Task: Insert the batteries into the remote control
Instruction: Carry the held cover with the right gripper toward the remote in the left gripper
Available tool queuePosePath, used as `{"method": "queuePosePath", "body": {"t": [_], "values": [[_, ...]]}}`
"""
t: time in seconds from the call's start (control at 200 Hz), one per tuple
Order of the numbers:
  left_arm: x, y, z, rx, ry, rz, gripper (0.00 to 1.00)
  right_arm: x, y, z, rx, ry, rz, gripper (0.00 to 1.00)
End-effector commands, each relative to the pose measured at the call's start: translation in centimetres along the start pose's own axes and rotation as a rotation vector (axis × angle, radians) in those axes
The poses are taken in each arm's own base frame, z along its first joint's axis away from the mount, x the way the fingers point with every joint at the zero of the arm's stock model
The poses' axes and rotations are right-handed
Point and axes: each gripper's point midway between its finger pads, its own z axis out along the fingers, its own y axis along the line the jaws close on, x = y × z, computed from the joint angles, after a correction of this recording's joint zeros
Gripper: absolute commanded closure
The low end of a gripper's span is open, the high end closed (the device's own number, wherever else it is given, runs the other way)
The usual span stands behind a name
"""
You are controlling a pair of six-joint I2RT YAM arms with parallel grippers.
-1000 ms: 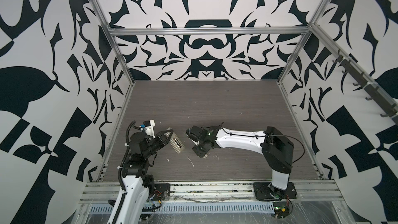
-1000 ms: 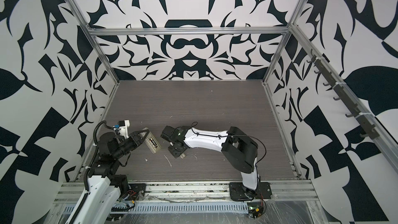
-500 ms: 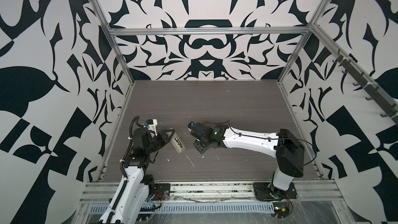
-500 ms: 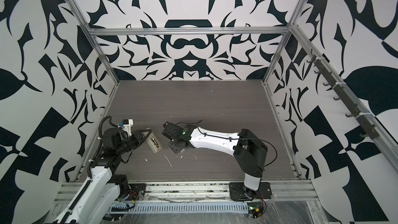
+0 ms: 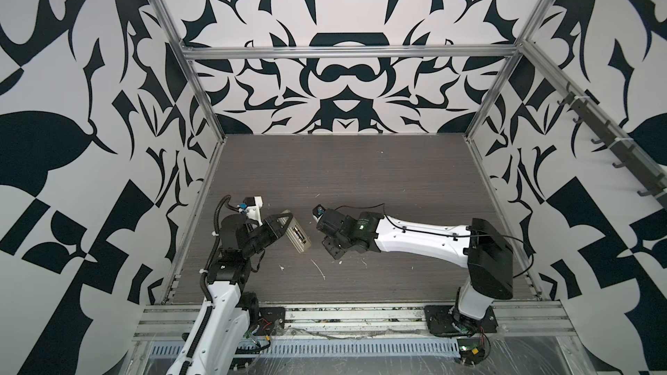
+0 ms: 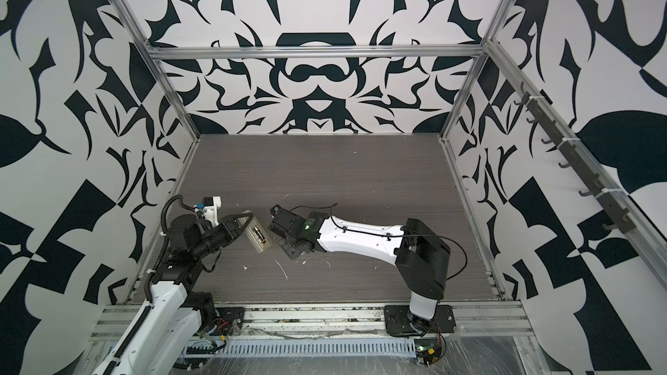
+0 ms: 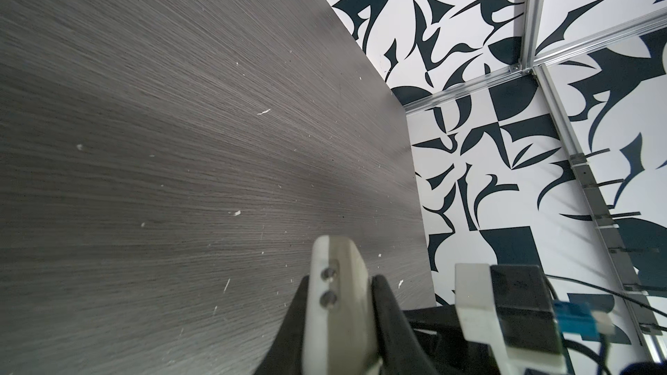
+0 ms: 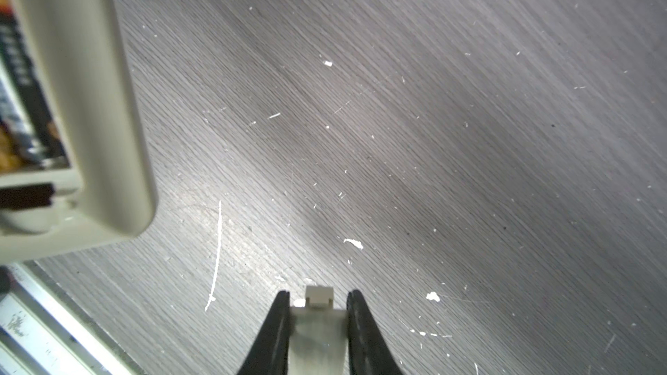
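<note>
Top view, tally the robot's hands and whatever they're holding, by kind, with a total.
Hands: 2, the left hand and the right hand
Remote control: 1, in the left hand
Cover piece: 1, in the right hand
Total: 4

legible text: none in any view
batteries [image 8: 22, 81]: pale print on a dark sleeve, seen in the right wrist view; blurred, no letter or number can be made out
remote control [image 5: 297, 237]: small dark marks on its upward face in both top views [image 6: 257, 235]; too small to read
remote control, end face [image 7: 335, 283]: two small dark round spots in the left wrist view, no lettering
</note>
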Motion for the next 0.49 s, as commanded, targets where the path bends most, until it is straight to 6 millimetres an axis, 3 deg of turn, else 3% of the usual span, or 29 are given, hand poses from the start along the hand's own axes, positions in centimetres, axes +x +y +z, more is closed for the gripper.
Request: {"method": "queuePosePath", "body": {"t": [0.0, 0.49], "values": [[-1.0, -1.2, 0.1, 0.031, -0.009, 0.028, 1.0, -2.4, -0.3, -2.6, 0.021, -0.101, 0.02, 0.86], [-0.6, -1.5, -0.6, 0.039, -0.026, 0.041, 1.0, -3.1, 0.7, -3.8, 0.02, -0.141, -0.001, 0.87]]}}
